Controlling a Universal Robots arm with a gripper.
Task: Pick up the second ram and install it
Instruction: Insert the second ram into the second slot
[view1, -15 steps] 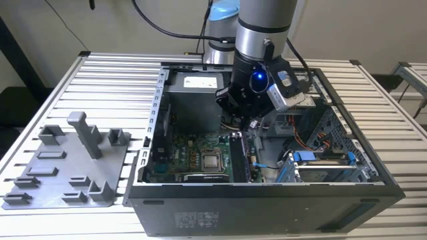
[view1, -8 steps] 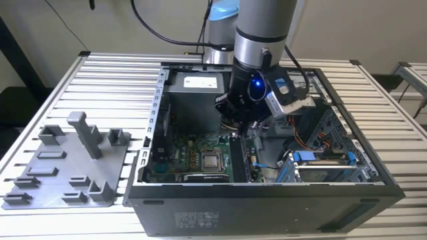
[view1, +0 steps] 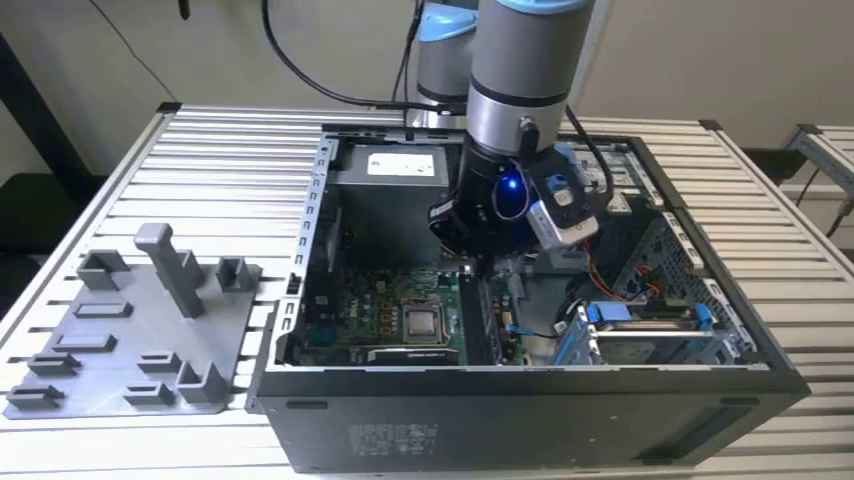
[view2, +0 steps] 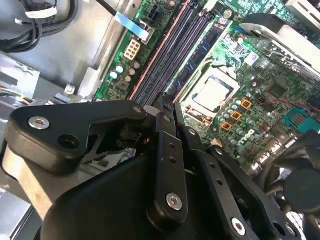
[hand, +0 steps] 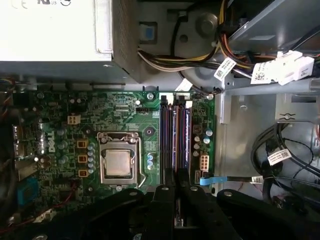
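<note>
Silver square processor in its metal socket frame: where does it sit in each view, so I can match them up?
Exterior view: the silver square processor lies on the green motherboard, low inside the black computer case.
Second wrist view: it sits mid-board, beyond the black linkage.
First wrist view: it sits mid-board.
Shared landmark: the long dark memory slots run alongside it.

Counted: one arm (view1: 514, 60), one gripper (hand: 176, 186), one open case (view1: 534, 400), one motherboard (hand: 60, 115), one CPU socket (hand: 119, 162), one power supply (hand: 55, 30), four memory slots (hand: 176, 140), three orange components (hand: 83, 158) beside the socket. Outside the case: one grey fixture plate (view1: 120, 350), one slatted table (view1: 227, 160).
</note>
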